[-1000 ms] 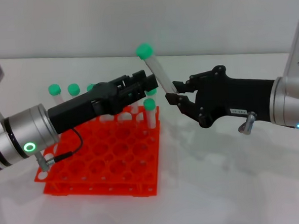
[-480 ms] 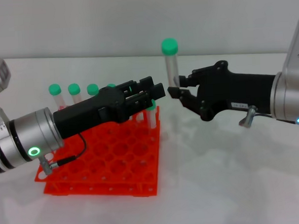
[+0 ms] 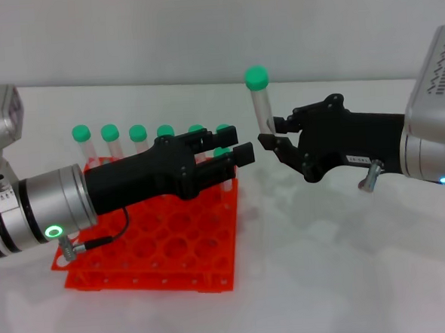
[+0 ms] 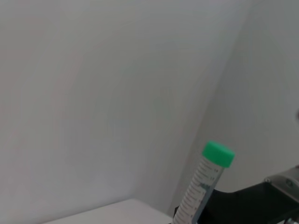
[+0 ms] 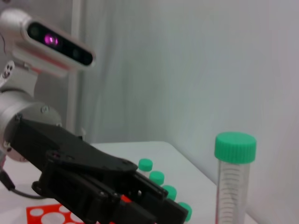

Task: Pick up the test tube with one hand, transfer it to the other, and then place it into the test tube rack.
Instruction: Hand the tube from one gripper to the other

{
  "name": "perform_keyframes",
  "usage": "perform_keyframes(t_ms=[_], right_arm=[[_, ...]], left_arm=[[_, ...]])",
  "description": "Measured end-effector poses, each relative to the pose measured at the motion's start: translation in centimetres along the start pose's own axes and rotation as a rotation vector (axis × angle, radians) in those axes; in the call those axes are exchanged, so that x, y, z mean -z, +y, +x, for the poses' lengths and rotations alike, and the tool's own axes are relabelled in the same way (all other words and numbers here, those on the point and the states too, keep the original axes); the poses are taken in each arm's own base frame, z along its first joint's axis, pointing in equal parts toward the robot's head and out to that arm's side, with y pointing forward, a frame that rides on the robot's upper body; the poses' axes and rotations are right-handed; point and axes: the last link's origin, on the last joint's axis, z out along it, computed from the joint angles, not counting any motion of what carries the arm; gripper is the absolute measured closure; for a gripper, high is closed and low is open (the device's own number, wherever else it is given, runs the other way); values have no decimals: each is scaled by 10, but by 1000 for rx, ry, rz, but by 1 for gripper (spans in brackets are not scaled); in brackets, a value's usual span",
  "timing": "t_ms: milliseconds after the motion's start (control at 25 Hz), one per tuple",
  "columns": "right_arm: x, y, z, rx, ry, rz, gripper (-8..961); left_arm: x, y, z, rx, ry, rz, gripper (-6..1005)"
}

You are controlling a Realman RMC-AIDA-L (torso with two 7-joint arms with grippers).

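Observation:
My right gripper (image 3: 270,139), small and black on a white-silver casing, is shut on the lower end of a clear test tube (image 3: 262,107). The tube stands upright in the air, green cap up, to the right of the orange-red test tube rack (image 3: 159,249). My left gripper (image 3: 232,145), black with a green-lit wrist ring, hovers over the rack's right side, open and empty, a short gap from the tube. The tube also shows in the left wrist view (image 4: 205,182) and the right wrist view (image 5: 233,182). The right wrist view shows the left gripper (image 5: 154,210) too.
Several more green-capped tubes (image 3: 138,138) stand in the rack's far row, and one (image 3: 222,166) at its right edge behind the left gripper's fingers. The rack sits on a white table (image 3: 327,266) with a pale wall behind.
The left gripper is still open and has moved only a little, staying by the rack. The right gripper still holds the tube alone and has turned it from tilted to upright.

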Motion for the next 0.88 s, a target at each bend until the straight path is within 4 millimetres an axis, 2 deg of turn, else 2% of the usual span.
perform_keyframes(t_ms=[240, 480, 880], right_arm=[[-1, 2, 3, 8, 18, -3, 776], [-1, 2, 7, 10, 48, 0, 776], [-8, 13, 3, 41, 53, -43, 775]], left_arm=[[5, -3, 1, -60, 0, 34, 474], [21, -1, 3, -108, 72, 76, 473], [14, 3, 3, -117, 63, 37, 473]])
